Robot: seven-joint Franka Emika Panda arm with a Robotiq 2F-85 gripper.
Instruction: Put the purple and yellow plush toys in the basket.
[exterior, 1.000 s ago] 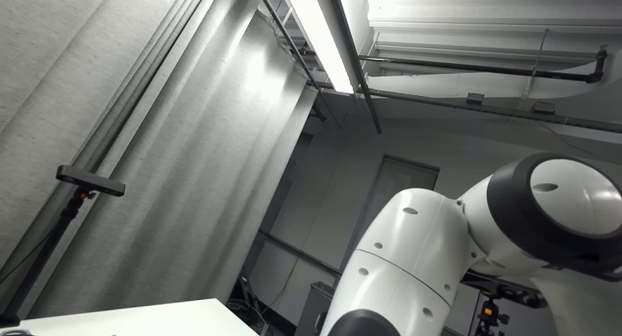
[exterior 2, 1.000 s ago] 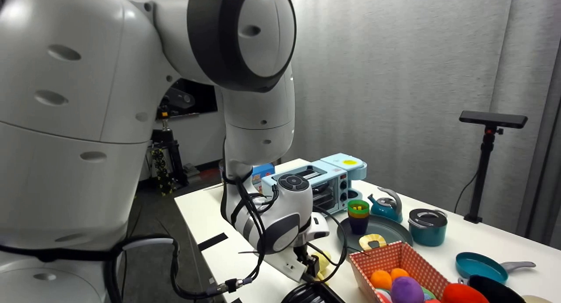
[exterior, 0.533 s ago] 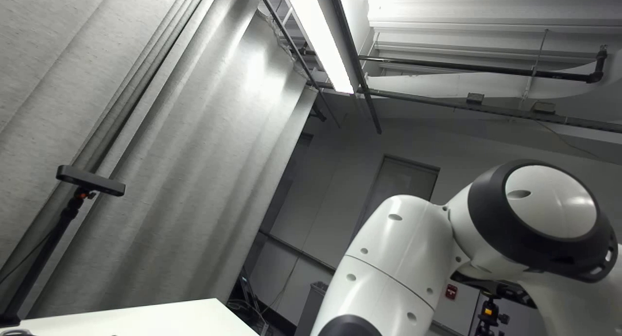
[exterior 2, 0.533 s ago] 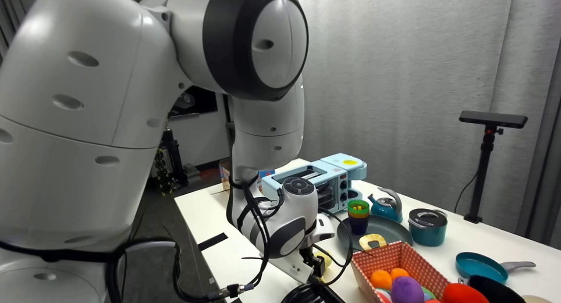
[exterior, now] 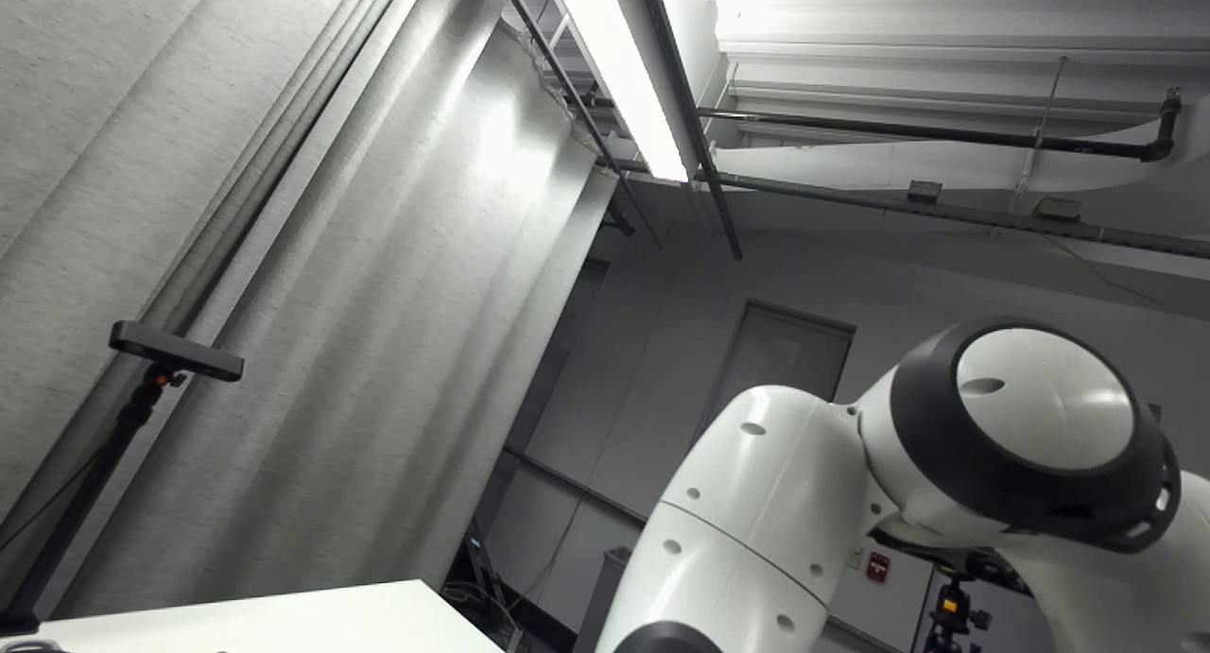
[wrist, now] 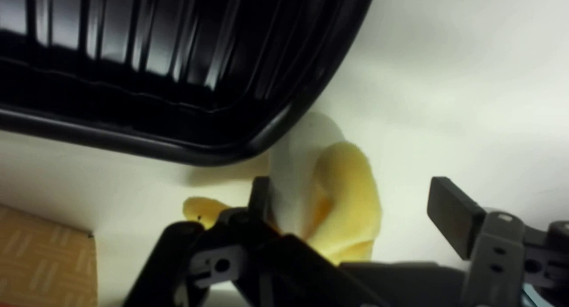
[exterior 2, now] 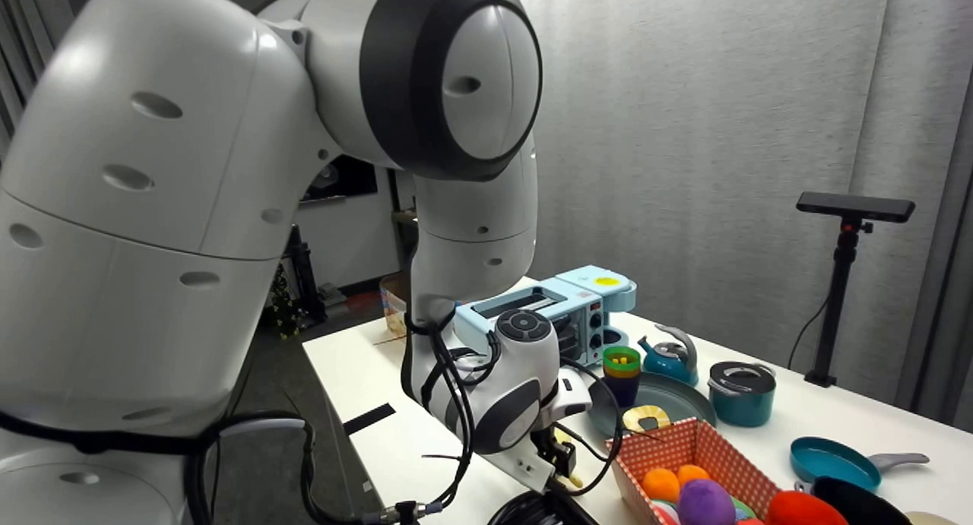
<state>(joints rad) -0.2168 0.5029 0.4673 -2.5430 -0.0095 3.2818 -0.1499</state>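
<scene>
In an exterior view, a white table [exterior 2: 403,434] extends from the middle to the lower right of the frame, with a grey curtain [exterior 2: 707,130] behind it; a light-blue toaster oven [exterior 2: 574,301], a teal kettle [exterior 2: 669,362] and a teal pot [exterior 2: 741,403] stand on it. In an exterior view, a bright ceiling lamp [exterior: 624,77] shines at the upper middle. The red checked basket [exterior 2: 726,460] is at the lower right, and a round purple toy [exterior 2: 705,502] lies inside it. The yellow toy [wrist: 355,209] is on the table, at the lower middle of the wrist view, near the corner of a black ribbed tray [wrist: 111,138]; it is smoothly curved and partly hidden. The gripper [wrist: 353,198] is released: its two fingers [wrist: 455,218] stand wide apart, and the curved part appears in the gap. Compared with one second ago, the arm [exterior 2: 167,229] has shifted rightward in an exterior view, and less of the yellow toy shows there.
</scene>
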